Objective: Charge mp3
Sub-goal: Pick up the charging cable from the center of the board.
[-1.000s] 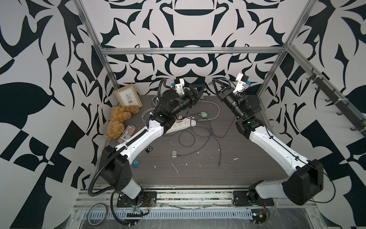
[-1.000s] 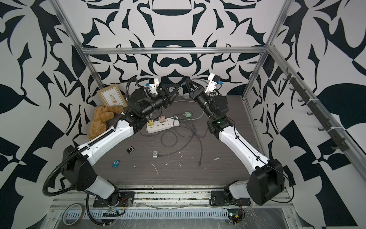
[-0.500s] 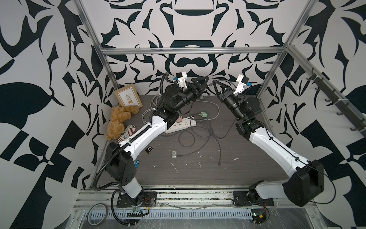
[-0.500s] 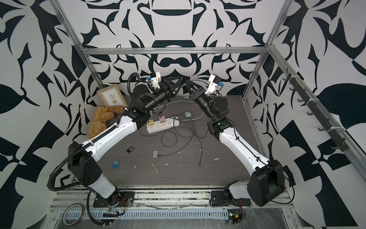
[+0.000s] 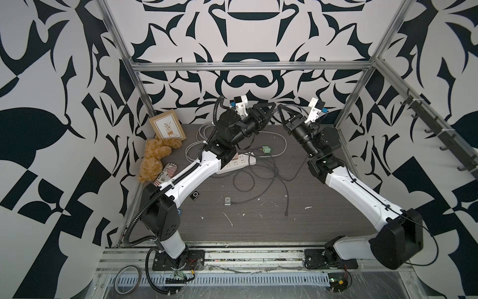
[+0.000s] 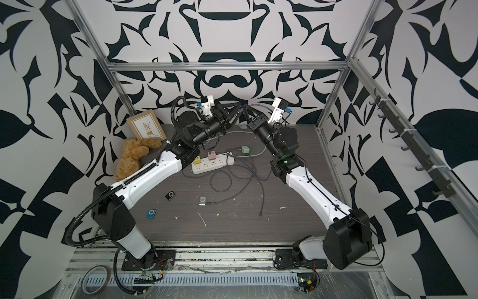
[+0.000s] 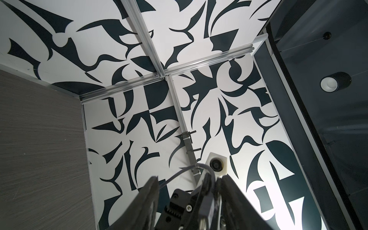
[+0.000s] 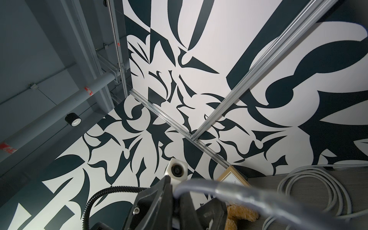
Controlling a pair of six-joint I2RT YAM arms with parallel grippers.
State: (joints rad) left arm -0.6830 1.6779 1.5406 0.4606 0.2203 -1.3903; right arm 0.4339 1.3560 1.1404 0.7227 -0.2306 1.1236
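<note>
One limp grey cable [image 8: 199,186] is hanging pinched in my right gripper [image 5: 280,107]; my left gripper [image 5: 270,111] is closing its jaws around the stiff plug [image 7: 207,205], which I'm judging the surest hold.

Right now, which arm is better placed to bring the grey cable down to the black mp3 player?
Left, probably. The black mp3 player lies close by the left arm, far from the right arm. The left gripper is closing around the grey cable that the shut right gripper holds.
</note>
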